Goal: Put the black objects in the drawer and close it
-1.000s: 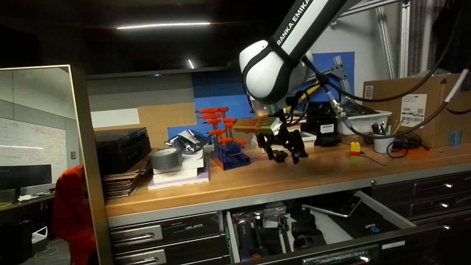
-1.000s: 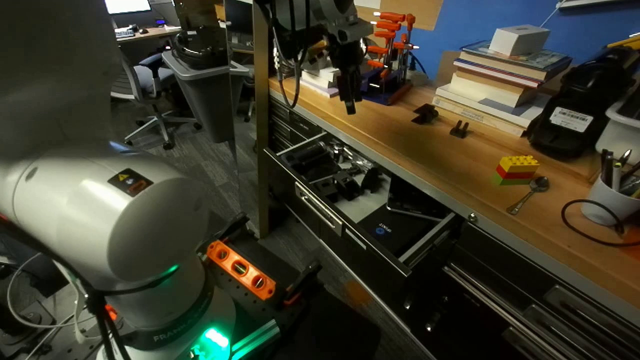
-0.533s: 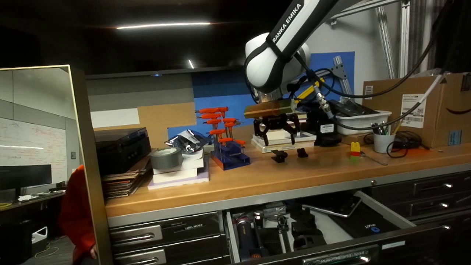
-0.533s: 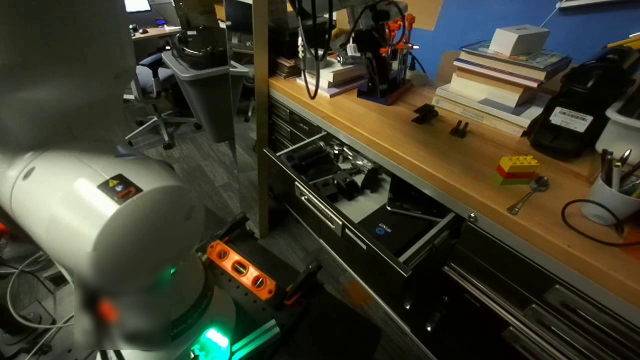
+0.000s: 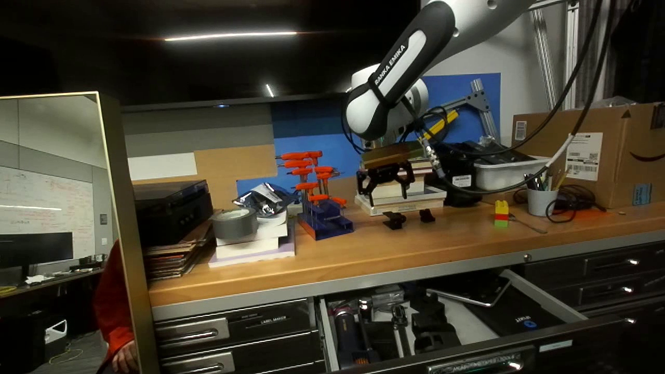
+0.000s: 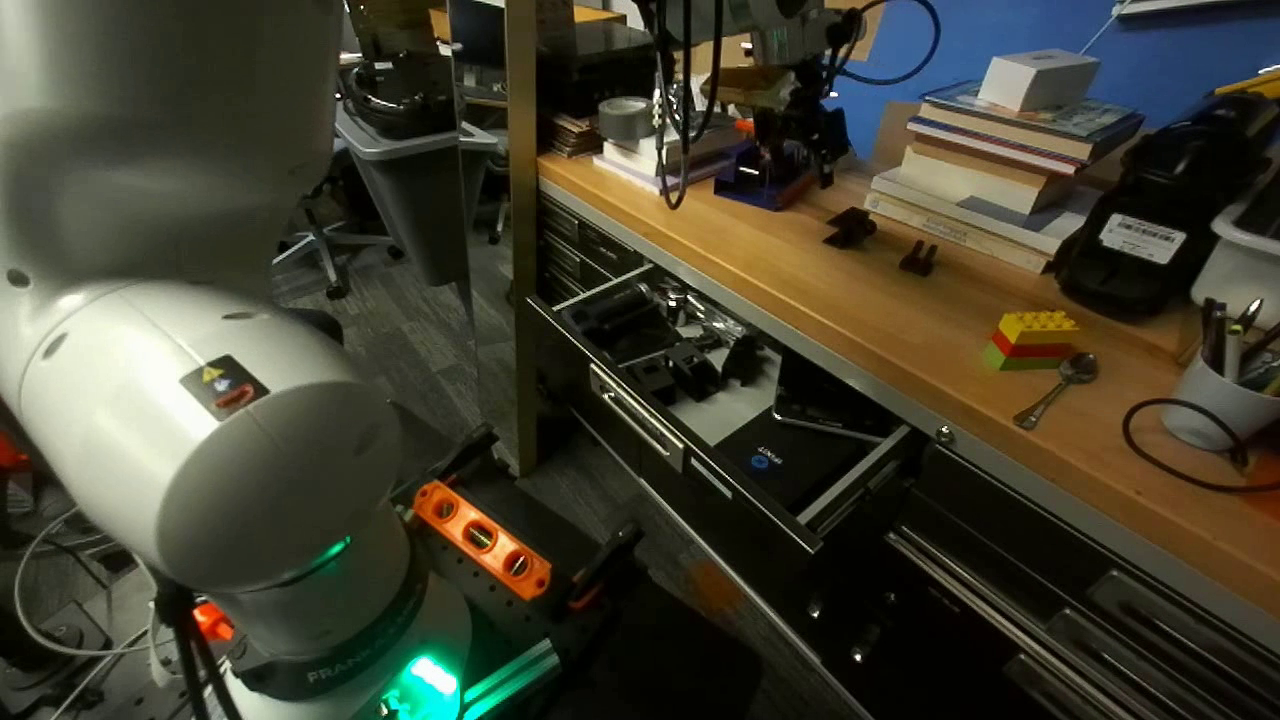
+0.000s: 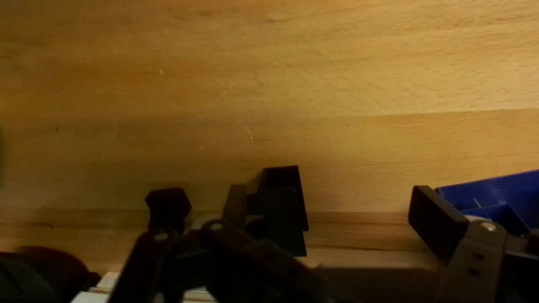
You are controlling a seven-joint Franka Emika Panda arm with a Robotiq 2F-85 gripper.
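Observation:
Two small matte-black objects lie on the wooden bench: a larger one (image 5: 395,220) (image 6: 852,228) and a smaller one (image 5: 427,216) (image 6: 918,258). My gripper (image 5: 388,198) is open and empty above the bench, pointing down, with a gap to the objects. In the wrist view the fingers of my gripper (image 7: 337,210) are wide apart. The larger object (image 7: 284,206) shows just inside the left finger, partly hidden by it, and the smaller one (image 7: 168,206) is outside that finger. The drawer (image 5: 545,298) (image 6: 745,510) is pulled open below the bench edge.
Inside the drawer are a black tablet (image 5: 475,288), a torch (image 5: 347,332) and other dark items. A blue hex-key stand (image 5: 326,218) is left of the gripper. Books (image 6: 960,230) and a black device (image 6: 1130,235) stand behind. Toy bricks (image 6: 1035,340) and a spoon (image 6: 1050,392) lie to the right.
My gripper has moved a little way over the bench and turned, still pointing roughly downward with its fingers apart. The objects and drawer have not moved.

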